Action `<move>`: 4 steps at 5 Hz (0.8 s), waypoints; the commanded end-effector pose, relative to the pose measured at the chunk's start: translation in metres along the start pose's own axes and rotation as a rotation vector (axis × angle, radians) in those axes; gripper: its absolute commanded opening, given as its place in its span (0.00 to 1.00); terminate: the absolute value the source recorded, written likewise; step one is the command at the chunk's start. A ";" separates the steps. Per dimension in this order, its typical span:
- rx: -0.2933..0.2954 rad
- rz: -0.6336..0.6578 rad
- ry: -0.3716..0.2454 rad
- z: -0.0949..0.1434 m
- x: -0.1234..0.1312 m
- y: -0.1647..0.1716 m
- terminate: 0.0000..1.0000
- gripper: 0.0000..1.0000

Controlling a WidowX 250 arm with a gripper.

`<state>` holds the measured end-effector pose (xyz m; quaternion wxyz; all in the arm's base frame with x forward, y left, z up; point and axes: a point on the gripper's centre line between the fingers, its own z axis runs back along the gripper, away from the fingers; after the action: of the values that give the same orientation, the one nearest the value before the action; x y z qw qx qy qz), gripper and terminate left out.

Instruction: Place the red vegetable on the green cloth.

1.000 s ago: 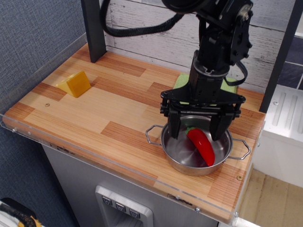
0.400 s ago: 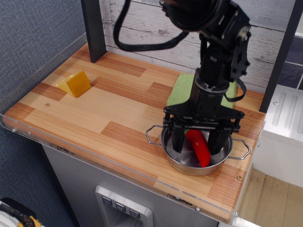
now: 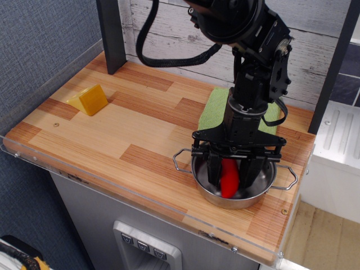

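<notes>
Single view, over the table. Gripper (image 3: 230,175) down inside pot (image 3: 264,194) at front right, fingers narrow, one each side of pepper (image 3: 228,181), close against it; full pinch likely but contact not clear enough to confirm, so grip state: cannot tell. Pepper lying in pot bowl betw. the fingers, stem end hidden by claw. Cloth (image 3: 212,108) flat just behind pot, toward back wall, partly covered by arm; bare strip visible on left side. Yellow wedge (image 3: 90,99) far off at left, not relevant. Step in hand, by judgement: grasp phase, pick not yet done, pepper not lifted. Next: firm up squeeze, lift straight up to clear pot rim, short move back over cloth, lower, release. Risks: glossy skin may slip; finger may snag pot wall or drag pot w/ it; handles (image 3: 179,160) close to claw frame.
</notes>
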<state>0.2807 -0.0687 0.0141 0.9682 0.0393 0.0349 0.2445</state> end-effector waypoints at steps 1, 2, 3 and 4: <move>0.010 -0.002 -0.054 0.020 0.004 -0.005 0.00 0.00; -0.011 0.018 -0.065 0.035 0.000 -0.003 0.00 0.00; -0.049 0.030 -0.077 0.052 -0.002 0.001 0.00 0.00; -0.003 0.068 -0.126 0.076 -0.009 0.004 0.00 0.00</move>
<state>0.2722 -0.0702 0.0756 0.9596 0.0688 -0.0014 0.2730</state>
